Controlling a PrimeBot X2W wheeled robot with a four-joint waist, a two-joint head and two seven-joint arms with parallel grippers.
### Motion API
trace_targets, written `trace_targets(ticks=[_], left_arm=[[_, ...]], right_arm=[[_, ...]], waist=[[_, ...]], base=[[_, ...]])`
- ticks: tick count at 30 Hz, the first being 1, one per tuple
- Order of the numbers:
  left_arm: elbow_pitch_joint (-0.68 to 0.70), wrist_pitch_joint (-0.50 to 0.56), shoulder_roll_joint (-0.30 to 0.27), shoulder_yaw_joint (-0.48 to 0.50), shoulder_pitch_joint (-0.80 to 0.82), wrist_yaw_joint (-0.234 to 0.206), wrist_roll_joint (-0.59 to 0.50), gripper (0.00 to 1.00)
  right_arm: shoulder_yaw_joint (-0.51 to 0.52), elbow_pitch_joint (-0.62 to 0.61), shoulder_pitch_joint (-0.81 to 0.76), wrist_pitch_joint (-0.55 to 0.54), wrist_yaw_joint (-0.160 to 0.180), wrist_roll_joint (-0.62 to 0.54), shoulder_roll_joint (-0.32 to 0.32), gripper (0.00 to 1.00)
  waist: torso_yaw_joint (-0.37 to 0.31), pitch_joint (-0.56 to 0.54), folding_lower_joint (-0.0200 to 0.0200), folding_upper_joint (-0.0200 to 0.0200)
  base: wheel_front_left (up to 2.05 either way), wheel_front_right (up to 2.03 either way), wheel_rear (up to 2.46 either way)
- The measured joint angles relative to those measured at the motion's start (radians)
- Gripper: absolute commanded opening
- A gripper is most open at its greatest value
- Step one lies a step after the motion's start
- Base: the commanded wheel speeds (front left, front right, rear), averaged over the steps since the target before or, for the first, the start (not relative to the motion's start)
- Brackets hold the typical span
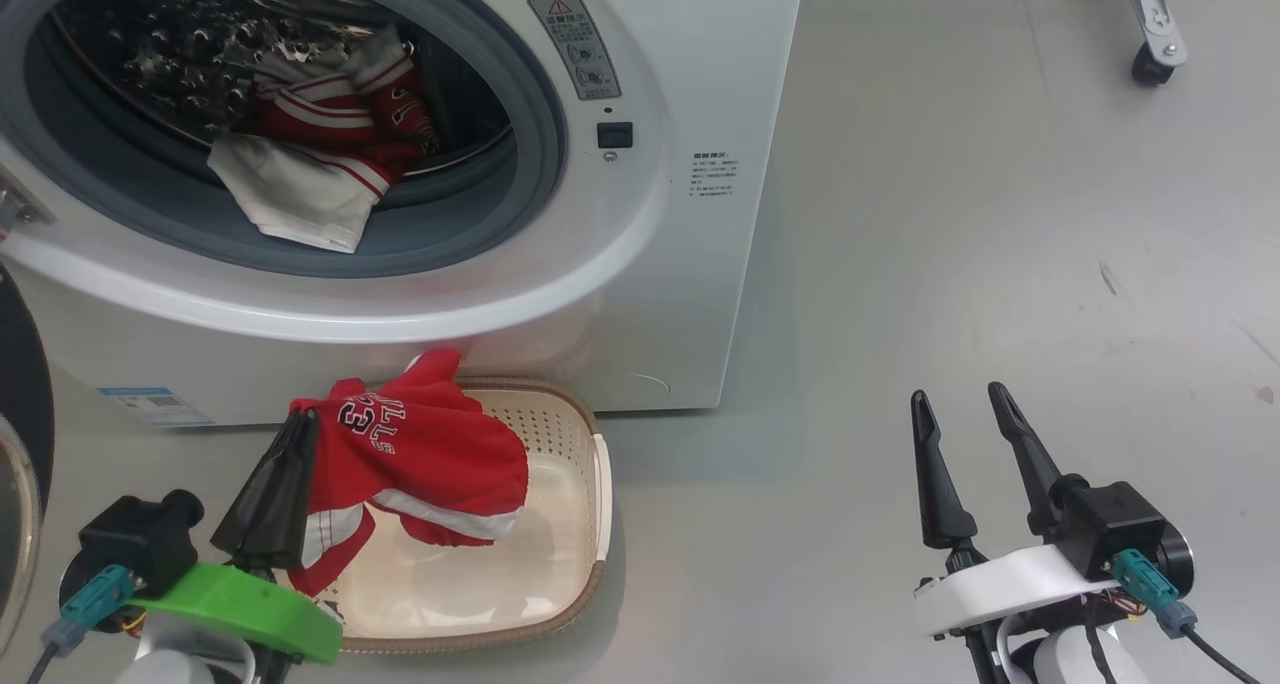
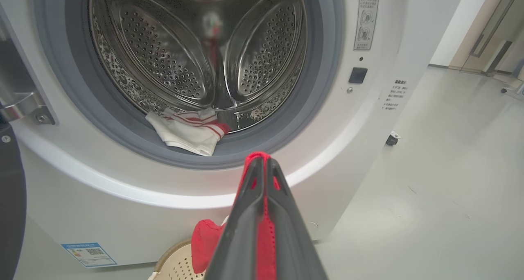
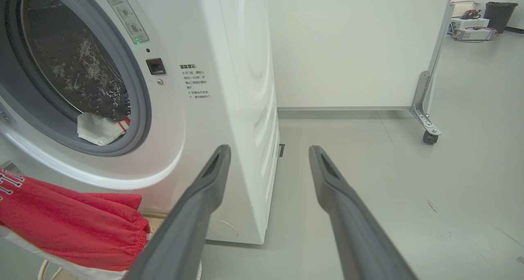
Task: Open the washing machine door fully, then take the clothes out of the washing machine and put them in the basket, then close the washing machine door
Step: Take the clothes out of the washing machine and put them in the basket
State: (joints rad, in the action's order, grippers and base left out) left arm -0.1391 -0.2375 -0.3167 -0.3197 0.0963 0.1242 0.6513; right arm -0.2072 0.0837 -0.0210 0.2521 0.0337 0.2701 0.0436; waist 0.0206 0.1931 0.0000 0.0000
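One white front-loading washing machine (image 1: 640, 264). One cream perforated plastic basket (image 1: 560, 434) beside the left pincer (image 1: 300, 422). Two garments: red jersey (image 1: 430, 454) in that pincer, red-and-white bundle (image 1: 310, 154) beyond it.

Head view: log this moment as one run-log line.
left gripper shut on red jersey over basket | right gripper open, empty | more clothes in drum | door open

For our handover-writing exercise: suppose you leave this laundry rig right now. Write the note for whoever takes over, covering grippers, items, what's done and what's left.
Left gripper: shut on the red jersey, holding it over the basket.
Right gripper: open, empty, above the floor to the right of the washing machine.
Door: swung open at the left.
Done: door opened, jersey out of the machine.
Left: release the jersey into the basket, fetch the white and red clothes from the opening, close the door.
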Motion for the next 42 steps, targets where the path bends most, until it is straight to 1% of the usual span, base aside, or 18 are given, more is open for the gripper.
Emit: trace_targets(ticks=[9, 10, 17, 22, 26, 27, 29, 32, 42], left_arm=[[-0.061, 0.018, -0.025, -0.061, 0.035, 0.000, -0.001, 0.00], [-0.067, 0.019, -0.028, -0.065, 0.048, 0.000, -0.001, 0.00], [-0.081, 0.021, -0.047, -0.107, 0.142, 0.000, -0.001, 0.00], [-0.112, 0.023, -0.067, -0.124, 0.183, 0.000, 0.002, 0.00], [-0.183, 0.043, -0.084, -0.124, 0.201, 0.000, 0.016, 0.00], [-0.201, 0.052, -0.087, -0.128, 0.204, 0.000, 0.029, 0.00], [-0.236, 0.064, -0.087, -0.136, 0.210, 0.000, 0.059, 0.00], [-0.302, 0.080, -0.098, -0.139, 0.232, 0.000, 0.059, 0.00], [-0.512, 0.113, -0.139, -0.060, 0.323, 0.001, 0.075, 0.00]], right_arm=[[-0.031, -0.021, 0.043, 0.000, 0.006, 0.000, 0.001, 1.00], [-0.036, -0.023, 0.048, 0.000, 0.012, 0.000, 0.001, 1.00], [-0.059, -0.045, 0.087, 0.000, 0.023, 0.002, 0.001, 1.00], [-0.064, -0.058, 0.107, 0.000, 0.040, 0.004, 0.001, 1.00], [-0.070, -0.066, 0.121, 0.000, 0.041, 0.011, 0.001, 1.00], [-0.073, -0.067, 0.125, 0.000, 0.048, 0.011, 0.001, 1.00], [-0.077, -0.071, 0.130, 0.000, 0.050, 0.010, 0.001, 1.00], [-0.081, -0.078, 0.138, 0.000, 0.057, 0.007, 0.002, 1.00], [-0.096, -0.105, 0.158, 0.000, 0.067, -0.042, 0.001, 1.00]], waist=[[-0.037, 0.080, 0.0000, 0.0000], [-0.043, 0.091, 0.0000, 0.0000], [-0.088, 0.166, 0.0000, 0.0000], [-0.125, 0.216, 0.0000, 0.0000], [-0.151, 0.255, 0.0000, 0.0000], [-0.157, 0.265, 0.0000, 0.0000], [-0.168, 0.284, 0.0000, 0.0000], [-0.181, 0.313, 0.0000, 0.0000], [-0.216, 0.416, 0.0000, 0.0000]], base=[[0.00, 0.00, 0.00], [0.00, 0.00, 0.00], [0.00, 0.00, 0.00], [0.00, 0.00, 0.00], [0.00, 0.00, 0.00], [0.00, 0.00, 0.00], [0.00, 0.00, 0.00], [0.00, 0.00, 0.00], [0.00, 0.00, 0.00]])
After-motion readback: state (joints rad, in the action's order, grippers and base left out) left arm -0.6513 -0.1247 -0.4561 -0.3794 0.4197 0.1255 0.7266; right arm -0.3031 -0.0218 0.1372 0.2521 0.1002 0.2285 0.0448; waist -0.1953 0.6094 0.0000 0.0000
